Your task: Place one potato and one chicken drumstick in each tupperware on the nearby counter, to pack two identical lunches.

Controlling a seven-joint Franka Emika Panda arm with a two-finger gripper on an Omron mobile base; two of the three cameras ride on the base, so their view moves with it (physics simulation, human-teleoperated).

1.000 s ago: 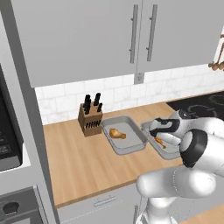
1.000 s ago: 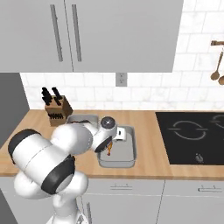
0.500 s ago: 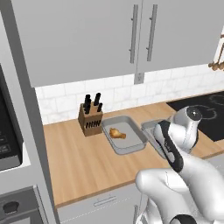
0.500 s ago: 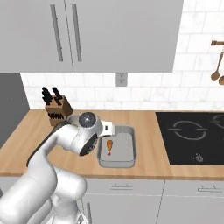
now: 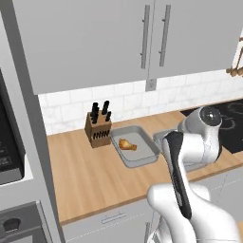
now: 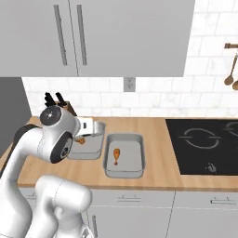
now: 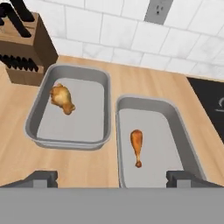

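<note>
In the hand view, the knife block (image 7: 24,46) stood far out to the left of the jaws and well beyond them, against the tiled wall (image 7: 113,30). Next came the left tupperware (image 7: 39,116), lying on the counter (image 7: 140,85) ahead of the left finger, with one chicken drumstick (image 7: 61,98) resting in its far left part. Just beside it, with a narrow strip of wood between the rims, the right tupperware (image 7: 186,131) lay straight ahead between the two fingertips, and its own drumstick (image 7: 137,146) lay lengthwise on the floor, a little right of the midline between the jaws. Farthest right, past the right finger, showed a corner of the black cooktop (image 7: 214,100).

The gripper (image 7: 111,178) hung above the trays with its jaws spread wide and nothing between them. Each tray held a drumstick and no potato was seen in either, so the meat half looked done and the potatoes remained. To do the next step well, the hand would need to lift clear of the rims before swinging away, so as not to nudge either tray, then fetch a potato with the jaws wide across its short axis.
</note>
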